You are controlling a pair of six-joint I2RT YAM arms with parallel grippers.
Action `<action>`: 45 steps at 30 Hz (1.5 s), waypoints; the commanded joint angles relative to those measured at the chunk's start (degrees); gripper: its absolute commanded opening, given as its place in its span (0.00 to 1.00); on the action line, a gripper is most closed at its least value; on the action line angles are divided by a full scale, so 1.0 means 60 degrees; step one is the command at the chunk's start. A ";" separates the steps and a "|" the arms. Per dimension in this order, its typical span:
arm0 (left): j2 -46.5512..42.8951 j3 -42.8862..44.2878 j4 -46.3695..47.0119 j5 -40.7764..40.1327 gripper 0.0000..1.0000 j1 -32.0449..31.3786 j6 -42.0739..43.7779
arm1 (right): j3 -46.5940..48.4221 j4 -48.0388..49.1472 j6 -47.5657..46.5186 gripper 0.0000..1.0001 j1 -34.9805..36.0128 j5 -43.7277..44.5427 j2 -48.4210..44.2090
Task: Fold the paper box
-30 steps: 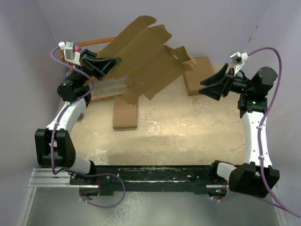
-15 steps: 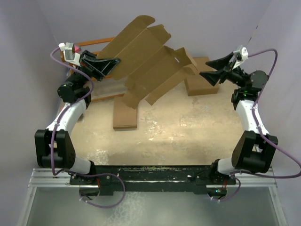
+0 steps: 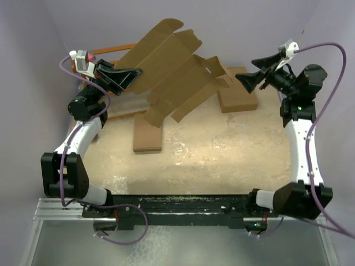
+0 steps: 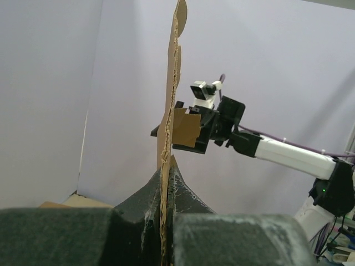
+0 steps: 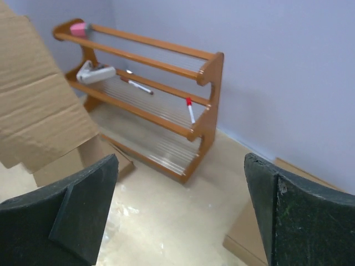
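The paper box [image 3: 172,66] is an unfolded brown cardboard blank with notched flaps, held tilted in the air above the back of the table. My left gripper [image 3: 135,73] is shut on its left edge. In the left wrist view the sheet [image 4: 165,111] stands edge-on, pinched between the jaws [image 4: 166,169]. My right gripper [image 3: 247,69] hovers open just right of the blank's right tab, apart from it. In the right wrist view the wide-spread gripper [image 5: 180,166] holds nothing, and the blank [image 5: 33,100] hangs at the left.
A wooden rack [image 5: 166,105] with pens and small items stands at the back left by the wall. A slim brown box [image 3: 148,133] lies on the table under the blank. A wider flat brown box [image 3: 238,91] lies below my right gripper.
My right gripper has swung up and toward the back of the table and opened wider. The left gripper and the blank have stayed almost still.
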 commanded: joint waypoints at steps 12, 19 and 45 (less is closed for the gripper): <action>-0.0447 0.0122 0.1221 -0.0037 0.04 0.0036 -0.0136 | -0.1052 0.1697 0.5018 0.80 -0.0308 -0.1935 0.0034; -0.0419 0.0098 0.1221 -0.0069 0.04 0.0036 -0.0144 | -0.1456 0.5415 0.9047 0.79 -0.0307 -0.2226 0.0650; -0.0519 0.0153 0.1221 -0.0132 0.04 0.0036 -0.0253 | -0.1209 0.6008 0.9209 0.69 0.0513 -0.2601 0.1445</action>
